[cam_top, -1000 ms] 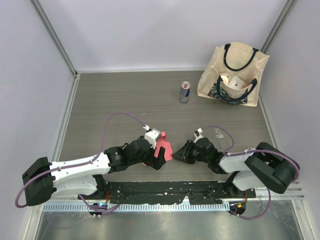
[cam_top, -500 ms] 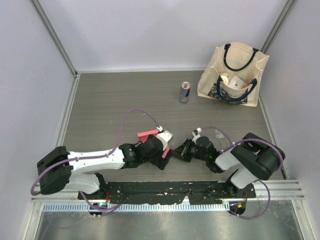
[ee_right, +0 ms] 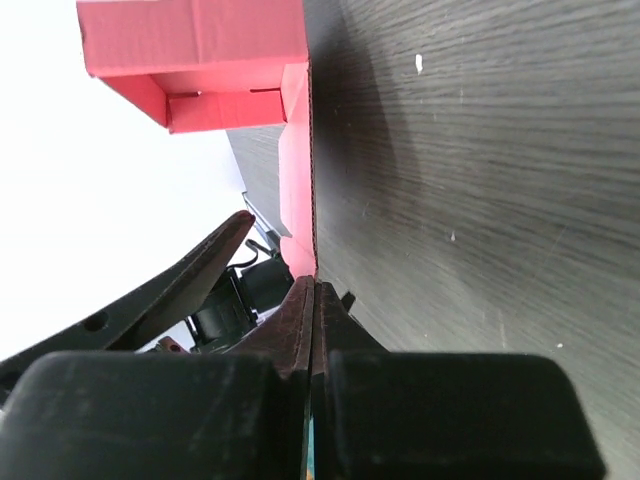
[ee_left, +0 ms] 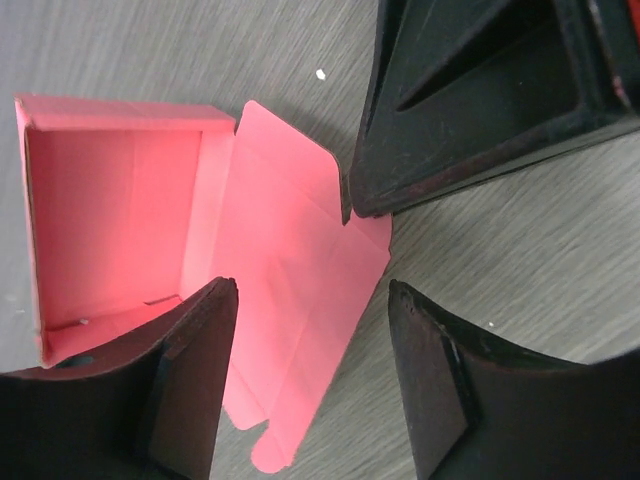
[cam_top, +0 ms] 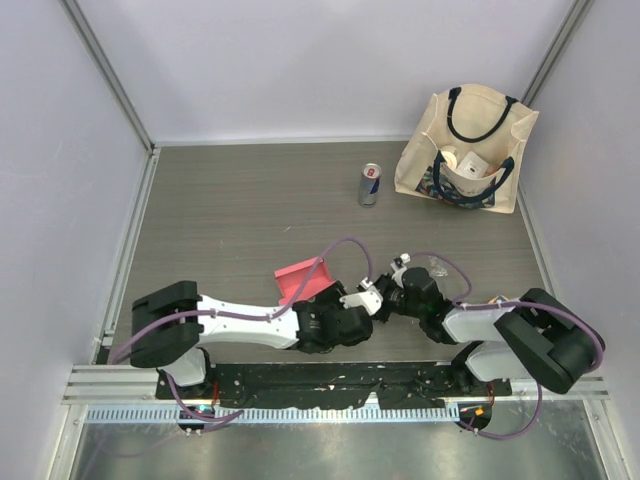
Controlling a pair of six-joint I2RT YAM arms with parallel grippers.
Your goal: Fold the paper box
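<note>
Top view: the box point(cam_top: 298, 279) is held tilted up off the desk point(cam_top: 220, 210) now, not lying lower like a second ago. Its body is looking formed, with the lid closing probably remaining.

Left wrist: the left gripper point(ee_left: 312, 300) is hanging released, the flap point(ee_left: 285, 250) lying between its jaws, box just left.

Right wrist: the right gripper point(ee_right: 312, 290) is pinching the flap's edge, box beyond the jaws.

1 paper box point(cam_top: 297, 278), pink-red, is held toward 6 o'clock above the 1 table point(cam_top: 220, 200). 1 drink can point(cam_top: 369, 184) stands at 12 o'clock. 1 tote bag point(cam_top: 415, 165) sits at 1 o'clock, with 1 white box point(cam_top: 473, 163) inside. There are 2 arms with 2 grippers: 1 left gripper point(ee_left: 312, 300) and 1 right gripper point(ee_right: 312, 285).
</note>
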